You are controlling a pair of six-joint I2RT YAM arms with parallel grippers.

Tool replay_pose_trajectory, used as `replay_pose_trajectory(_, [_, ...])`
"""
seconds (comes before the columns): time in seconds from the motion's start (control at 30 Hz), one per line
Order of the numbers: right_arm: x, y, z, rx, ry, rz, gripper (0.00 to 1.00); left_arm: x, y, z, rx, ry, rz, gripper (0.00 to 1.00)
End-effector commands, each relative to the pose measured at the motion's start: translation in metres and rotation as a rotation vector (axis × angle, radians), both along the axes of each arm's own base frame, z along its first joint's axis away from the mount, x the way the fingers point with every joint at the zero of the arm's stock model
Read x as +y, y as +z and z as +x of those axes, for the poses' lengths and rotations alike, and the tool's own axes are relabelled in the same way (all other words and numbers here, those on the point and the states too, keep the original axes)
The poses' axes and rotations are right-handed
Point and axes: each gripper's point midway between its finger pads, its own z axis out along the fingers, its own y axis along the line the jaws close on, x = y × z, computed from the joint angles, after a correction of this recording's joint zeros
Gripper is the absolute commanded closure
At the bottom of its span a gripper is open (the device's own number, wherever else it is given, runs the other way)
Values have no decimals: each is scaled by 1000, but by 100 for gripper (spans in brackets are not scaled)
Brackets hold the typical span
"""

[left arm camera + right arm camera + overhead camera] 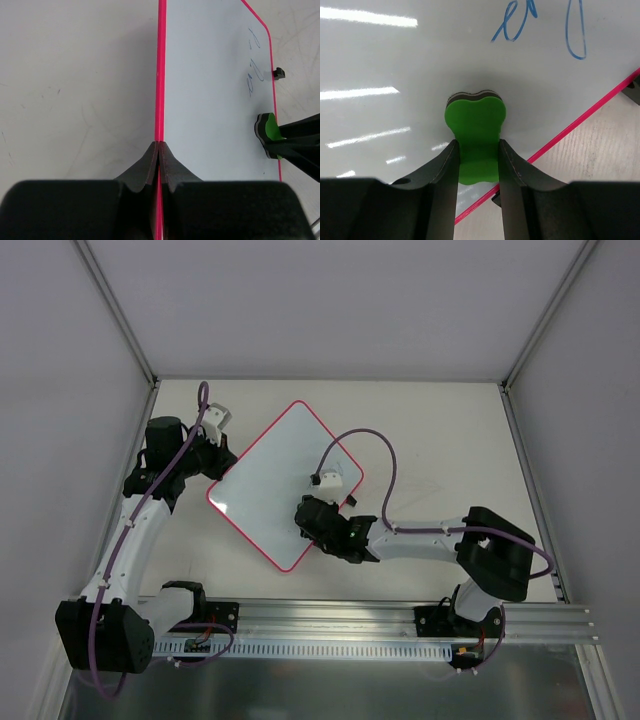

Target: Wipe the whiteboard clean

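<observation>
The whiteboard point(275, 480), white with a pink-red rim, lies turned at an angle in the middle of the table. My left gripper point(216, 462) is shut on its left rim point(160, 100). My right gripper point(306, 515) is shut on the green eraser point(476, 127), which presses on the board near its lower right edge. It also shows in the left wrist view point(270, 127). Blue handwriting point(540, 25) remains ahead of the eraser and shows in the left wrist view too point(254, 67). A black clip point(279, 73) sits on the lower right rim.
White panels wall the table on the left, back and right. A purple cable point(375, 450) loops over the board's right corner. The rail point(350, 625) with the arm bases runs along the near edge.
</observation>
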Motion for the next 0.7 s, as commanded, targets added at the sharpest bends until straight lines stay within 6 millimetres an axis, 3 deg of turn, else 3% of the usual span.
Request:
replay_pose_trajectory(0.0, [-16,-18,9,10,-52,-84,100,-14,5,-12,35,-41,-56,100])
replay_pose_trajectory(0.1, [12,2,7,-17,31,-16,100,-15,2,-14,50,-39,-64,100])
replay_pose_trajectory(0.3, [93,43,-28,-71,341,139,100,-19,-1,-17,62,-48,-69,100])
replay_pose_trajectory(0.37, [109,39,-46,-77,438,123,100,-19,0,-16,62,-40,-70,100])
replay_pose_trajectory(0.5, [119,33,-62,-75,502,121,100,-18,3,-16,53,-36,-68,100])
replay_pose_trajectory(0.6, [108,25,-57,-79,461,97,100,-18,4,-17,46,-36,-64,100])
replay_pose_trajectory(0.67, [88,14,-47,-90,395,52,100,-17,4,-17,40,-36,-59,100])
